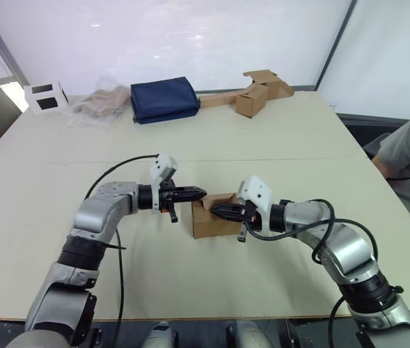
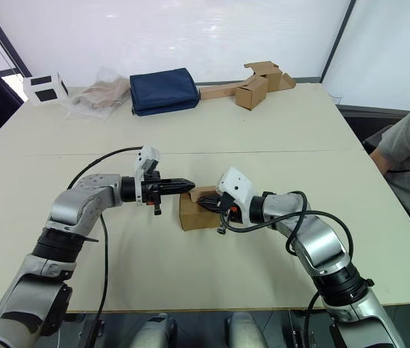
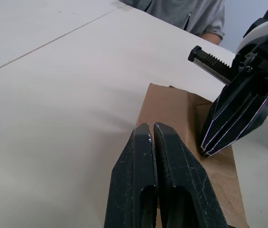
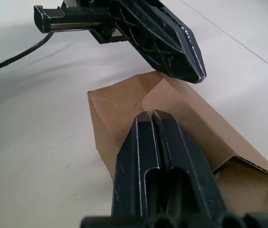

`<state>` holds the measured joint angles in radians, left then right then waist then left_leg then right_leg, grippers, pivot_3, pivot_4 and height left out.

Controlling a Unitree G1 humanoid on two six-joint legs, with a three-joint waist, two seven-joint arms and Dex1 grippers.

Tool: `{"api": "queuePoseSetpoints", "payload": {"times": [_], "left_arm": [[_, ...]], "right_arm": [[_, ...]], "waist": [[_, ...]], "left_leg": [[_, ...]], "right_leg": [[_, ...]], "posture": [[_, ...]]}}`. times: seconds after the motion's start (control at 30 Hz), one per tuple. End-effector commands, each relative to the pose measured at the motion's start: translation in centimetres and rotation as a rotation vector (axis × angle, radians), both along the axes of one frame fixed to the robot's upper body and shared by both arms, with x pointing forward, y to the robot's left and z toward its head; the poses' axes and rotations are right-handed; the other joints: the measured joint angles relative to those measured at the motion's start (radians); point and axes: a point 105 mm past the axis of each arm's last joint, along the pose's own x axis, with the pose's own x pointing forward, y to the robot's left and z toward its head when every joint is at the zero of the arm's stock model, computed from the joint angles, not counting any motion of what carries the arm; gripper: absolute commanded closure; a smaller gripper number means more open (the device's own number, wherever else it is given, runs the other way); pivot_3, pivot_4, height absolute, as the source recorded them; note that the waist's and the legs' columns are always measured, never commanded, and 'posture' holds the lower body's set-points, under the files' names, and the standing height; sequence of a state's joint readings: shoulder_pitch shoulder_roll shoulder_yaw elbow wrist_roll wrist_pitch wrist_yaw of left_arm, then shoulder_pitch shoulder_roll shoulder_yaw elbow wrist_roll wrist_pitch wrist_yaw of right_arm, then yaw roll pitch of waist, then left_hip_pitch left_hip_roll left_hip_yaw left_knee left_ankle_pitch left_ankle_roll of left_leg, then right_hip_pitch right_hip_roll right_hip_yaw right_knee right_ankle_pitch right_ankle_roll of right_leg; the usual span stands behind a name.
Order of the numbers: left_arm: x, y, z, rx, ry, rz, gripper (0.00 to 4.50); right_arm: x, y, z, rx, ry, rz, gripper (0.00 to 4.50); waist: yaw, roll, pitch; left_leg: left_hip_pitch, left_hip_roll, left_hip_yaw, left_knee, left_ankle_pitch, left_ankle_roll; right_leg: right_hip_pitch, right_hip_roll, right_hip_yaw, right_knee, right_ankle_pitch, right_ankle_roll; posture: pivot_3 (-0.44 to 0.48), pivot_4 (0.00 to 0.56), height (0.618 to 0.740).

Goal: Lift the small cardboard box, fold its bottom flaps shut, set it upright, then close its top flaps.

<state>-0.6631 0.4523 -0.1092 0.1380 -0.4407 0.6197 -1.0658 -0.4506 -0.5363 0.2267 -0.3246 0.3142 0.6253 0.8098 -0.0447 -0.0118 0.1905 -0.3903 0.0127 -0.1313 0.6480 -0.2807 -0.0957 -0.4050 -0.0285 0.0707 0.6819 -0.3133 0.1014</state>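
Observation:
The small cardboard box (image 1: pixel 210 220) stands on the table between my two arms, plain brown. My left gripper (image 1: pixel 202 193) is shut, its tip just above the box's upper left edge. From the other side my right gripper (image 1: pixel 214 210) is shut too, its tip resting on the box's upward-facing flaps (image 4: pixel 124 102), which are folded inward and meet at an angled seam. Nothing is held between either pair of fingers. In the right wrist view a flap edge gapes slightly at one corner (image 4: pixel 247 173). The underside of the box is hidden.
Along the far edge lie a white cube with dark windows (image 1: pixel 45 96), a clear bag of brown material (image 1: pixel 103 103), a folded navy cloth (image 1: pixel 162 99) and a smaller brown box joined to loose cardboard (image 1: pixel 252 99). A person in grey (image 1: pixel 408 156) sits at the right.

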Motion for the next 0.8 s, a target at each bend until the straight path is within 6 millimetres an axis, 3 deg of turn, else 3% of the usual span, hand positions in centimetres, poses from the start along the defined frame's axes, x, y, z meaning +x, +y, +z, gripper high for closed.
{"api": "queuePoseSetpoints", "payload": {"times": [0.03, 0.4, 0.53, 0.8], "left_arm": [[-0.1, 0.1, 0.9, -0.016, -0.028, -0.011, 4.40], [-0.6, -0.5, 0.9, -0.015, -0.035, -0.036, 4.40], [-0.8, -0.3, 0.3, 0.063, -0.088, -0.058, 4.40], [-1.1, 0.2, -0.7, 0.168, -0.158, -0.096, 4.40]], "right_arm": [[0.3, 0.2, 0.6, -0.002, -0.045, -0.002, 4.50], [0.7, 0.1, 0.2, -0.021, -0.057, -0.023, 4.50], [0.6, 0.1, 0.2, -0.019, -0.049, -0.017, 4.50], [-1.1, 0.2, 1.3, 0.063, 0.030, 0.056, 4.50]], "waist": [[0.000, 0.000, 0.000], [0.000, 0.000, 0.000], [0.000, 0.000, 0.000], [0.000, 0.000, 0.000]], "left_leg": [[0.000, 0.000, 0.000, 0.000, 0.000, 0.000], [0.000, 0.000, 0.000, 0.000, 0.000, 0.000], [0.000, 0.000, 0.000, 0.000, 0.000, 0.000], [0.000, 0.000, 0.000, 0.000, 0.000, 0.000]], "right_leg": [[0.000, 0.000, 0.000, 0.000, 0.000, 0.000], [0.000, 0.000, 0.000, 0.000, 0.000, 0.000], [0.000, 0.000, 0.000, 0.000, 0.000, 0.000], [0.000, 0.000, 0.000, 0.000, 0.000, 0.000]], "posture": [[0.000, 0.150, 0.740], [0.000, 0.150, 0.740], [0.000, 0.150, 0.740], [0.000, 0.150, 0.740]]}}
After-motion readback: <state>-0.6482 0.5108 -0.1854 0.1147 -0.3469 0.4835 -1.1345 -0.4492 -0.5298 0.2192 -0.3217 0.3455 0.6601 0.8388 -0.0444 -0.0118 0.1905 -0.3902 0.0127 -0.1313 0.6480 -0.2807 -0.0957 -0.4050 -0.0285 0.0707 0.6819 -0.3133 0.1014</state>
